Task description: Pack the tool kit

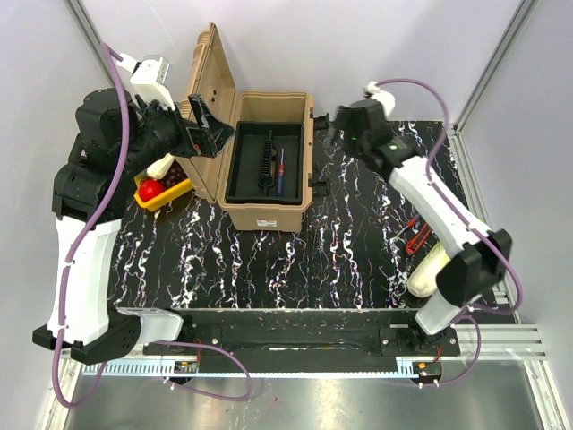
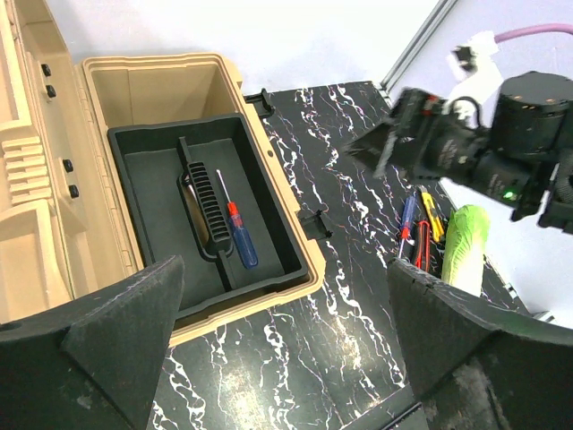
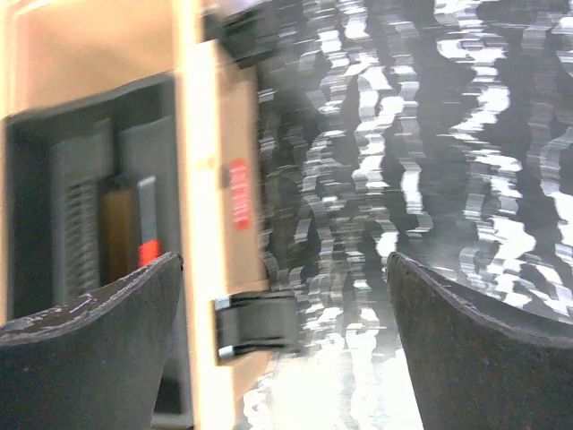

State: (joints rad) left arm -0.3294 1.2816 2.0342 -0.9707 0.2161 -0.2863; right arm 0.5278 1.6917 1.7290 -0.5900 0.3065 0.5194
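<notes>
While the tan toolbox (image 1: 261, 215) stands open at the back of the marbled table (image 1: 269, 264), a blue-and-red screwdriver (image 1: 281, 168) lies in its black inner tray (image 1: 243, 184). The left gripper (image 1: 208, 130) hovers spread wide beside the raised lid (image 1: 208, 76). The right gripper (image 1: 329, 125), fingers wide and empty, hangs just off the box's right wall.

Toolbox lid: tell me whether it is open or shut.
Open. The lid is swung right back, exposing the black tray and a screwdriver lying in it.
</notes>
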